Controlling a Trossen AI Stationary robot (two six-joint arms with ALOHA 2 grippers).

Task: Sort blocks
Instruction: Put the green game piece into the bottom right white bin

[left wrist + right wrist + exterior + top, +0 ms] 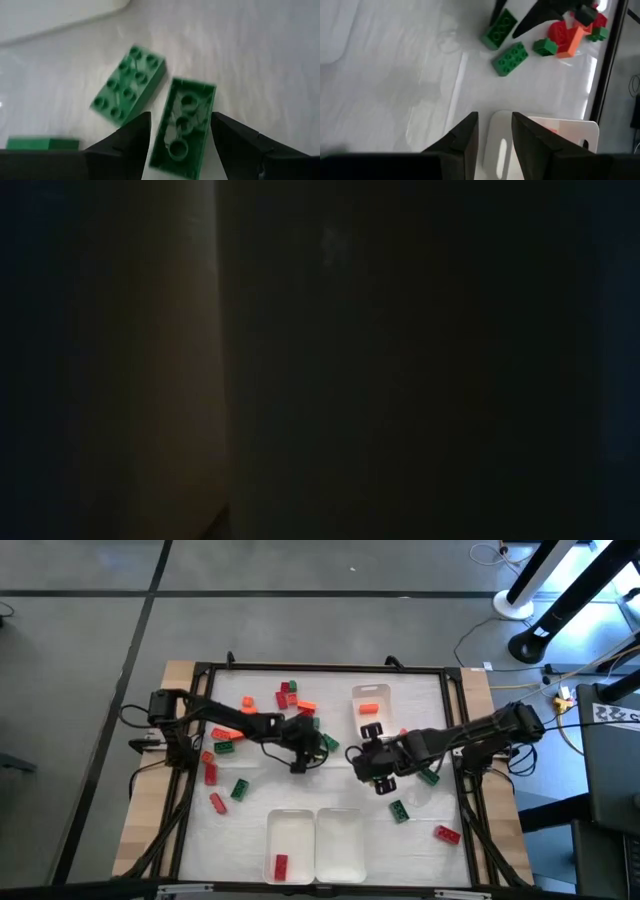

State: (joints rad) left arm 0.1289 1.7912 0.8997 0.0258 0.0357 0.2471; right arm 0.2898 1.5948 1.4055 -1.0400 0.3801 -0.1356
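Red, green and orange studded blocks lie scattered over the white table cover. My left gripper (298,762) (181,120) is open near the table's middle, one finger on either side of a green block (182,127) that lies hollow side up. A second green block (127,85) lies studs up just beside it. My right gripper (372,745) (495,125) is open by a narrow gap and holds nothing. It hovers at the near end of the far white tray (372,705), which holds an orange block (369,707). The low view is dark. My left gripper comes at the upside-down green block (175,150) from above, its fingers at the block's two long sides. The block lies flat on the table. I cannot tell whether the fingers touch it.
Two white trays (290,840) (340,840) sit side by side at the near edge, and the left one holds a red block (281,864). More blocks lie at far centre (288,695), at the left (212,775) and at near right (446,833). A black frame (455,740) borders the table.
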